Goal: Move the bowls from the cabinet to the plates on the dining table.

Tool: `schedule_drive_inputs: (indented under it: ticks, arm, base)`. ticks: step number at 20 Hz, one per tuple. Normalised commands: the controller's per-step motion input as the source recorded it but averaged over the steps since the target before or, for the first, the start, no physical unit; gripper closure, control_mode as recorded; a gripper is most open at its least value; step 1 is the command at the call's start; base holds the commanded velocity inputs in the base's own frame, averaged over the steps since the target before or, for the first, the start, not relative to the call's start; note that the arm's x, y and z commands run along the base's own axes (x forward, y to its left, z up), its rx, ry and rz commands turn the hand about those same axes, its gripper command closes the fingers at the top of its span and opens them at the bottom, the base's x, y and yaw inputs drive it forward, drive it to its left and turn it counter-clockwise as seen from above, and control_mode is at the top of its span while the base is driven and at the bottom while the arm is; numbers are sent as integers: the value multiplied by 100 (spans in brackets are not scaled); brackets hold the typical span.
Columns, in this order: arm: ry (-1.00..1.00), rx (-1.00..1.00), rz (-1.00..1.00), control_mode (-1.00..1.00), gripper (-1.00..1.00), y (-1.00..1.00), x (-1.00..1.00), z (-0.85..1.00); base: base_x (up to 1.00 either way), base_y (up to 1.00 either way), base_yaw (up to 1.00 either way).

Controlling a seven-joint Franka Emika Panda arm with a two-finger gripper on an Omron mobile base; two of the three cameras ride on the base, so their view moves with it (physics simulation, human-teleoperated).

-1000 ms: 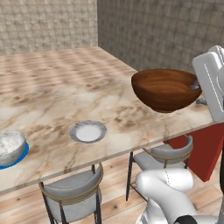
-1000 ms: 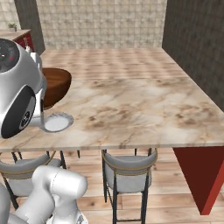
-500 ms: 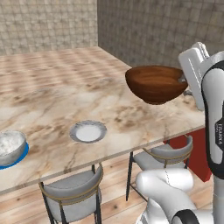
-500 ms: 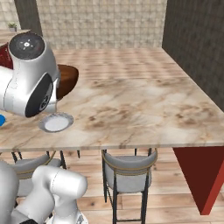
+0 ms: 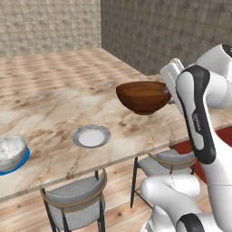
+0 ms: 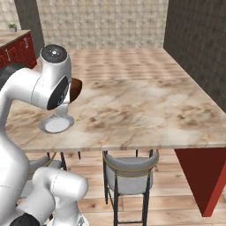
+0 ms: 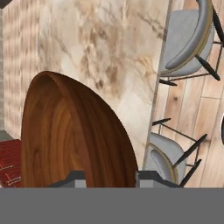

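1. The gripper (image 7: 107, 177) pinches the rim of the dark brown bowl (image 5: 142, 96): in the hand view its two finger tips (image 7: 74, 177) stand on either side of the bowl's wall, which rises between them. A rim hold like this keeps the bowl's base free to be set down flat.
2. The brown bowl hangs clear above the dining table (image 5: 50, 97), mouth up and roughly level, over the near right part of the slab, not yet resting on anything.
3. The pale grey plate (image 5: 91, 136) lies bare close to the table's near edge, to the left of the carried bowl and well apart from it. I judge this is where the bowl is bound, so the carry still has to cross leftward and lower.
4. At the near left corner the grey-white marbled bowl (image 5: 11, 152) already sits on the blue plate (image 5: 21, 161), so that half of the job looks finished.
5. Two grey-seated chairs (image 5: 77, 205) are tucked under the near edge, below the slab and out of the path.
6. The marble between bowl and grey plate carries nothing; the marbled bowl stands beyond the plate, so it should matter only on an overshoot.
7. Farther off, in the right base view, red cabinet fronts (image 6: 13, 53) stand past the table's far left.
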Motion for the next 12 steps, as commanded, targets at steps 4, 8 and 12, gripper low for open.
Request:
schedule_drive_inputs:
  ticks: [4,8,12]
  arm:
    - [6,0,8,-100,100,40,37,-35]
    - [0,1,6,-100,100,30,19,-12]
    - [0,5,5,-100,100,12,0,-7]
  base:
    - [0,0,0]
    - [0,0,0]
    - [0,0,0]
